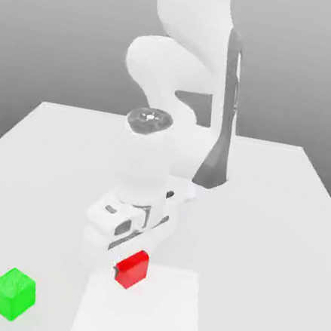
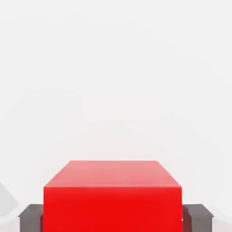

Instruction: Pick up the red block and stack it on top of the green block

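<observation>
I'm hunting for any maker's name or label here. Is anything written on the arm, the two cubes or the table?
There are none to read.
The small glossy red cube has plain faces, seen close between the dark grey fingers of the gripper.
The small bright green cube is only mottled, with no marks.
The white robot arm and the white table carry no lettering or signs.

From my station I see a flat, plain white matte surface stretching back to a straight far edge, where it meets a smooth grey backdrop that fades lighter toward the top. Near the front edge lies a slightly brighter white rectangular patch, flush with the surface.
</observation>
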Tool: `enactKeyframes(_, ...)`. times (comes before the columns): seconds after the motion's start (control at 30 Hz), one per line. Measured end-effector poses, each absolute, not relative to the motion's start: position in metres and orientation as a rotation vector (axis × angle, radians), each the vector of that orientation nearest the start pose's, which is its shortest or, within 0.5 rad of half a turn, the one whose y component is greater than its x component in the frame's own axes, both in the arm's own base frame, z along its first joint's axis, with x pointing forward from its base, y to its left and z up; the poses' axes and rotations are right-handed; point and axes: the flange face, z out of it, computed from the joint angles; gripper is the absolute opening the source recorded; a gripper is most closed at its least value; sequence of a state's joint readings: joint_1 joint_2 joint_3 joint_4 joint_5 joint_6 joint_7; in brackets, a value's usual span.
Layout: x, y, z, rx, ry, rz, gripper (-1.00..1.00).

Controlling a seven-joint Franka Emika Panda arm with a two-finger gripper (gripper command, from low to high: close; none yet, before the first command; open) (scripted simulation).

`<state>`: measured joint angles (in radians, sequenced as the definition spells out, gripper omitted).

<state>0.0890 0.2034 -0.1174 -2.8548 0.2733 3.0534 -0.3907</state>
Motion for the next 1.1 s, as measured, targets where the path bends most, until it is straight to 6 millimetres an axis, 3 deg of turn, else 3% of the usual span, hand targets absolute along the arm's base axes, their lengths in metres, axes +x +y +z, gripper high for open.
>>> enactKeyframes(0.1,0.343,-0.035,0.144,-3.138,-0.145,0.0,-1.0)
enactKeyframes(0.6,0.345,-0.038,0.208,-3.141,-0.111,0.001,-1.0)
enactKeyframes(0.8,0.392,-0.118,0.228,-3.101,0.644,0.005,-1.0)
enactKeyframes(1.0,0.432,-0.198,0.244,-2.836,1.364,0.001,-1.0)
enactKeyframes(1.1,0.439,-0.207,0.218,-2.789,1.446,-0.001,-1.0)
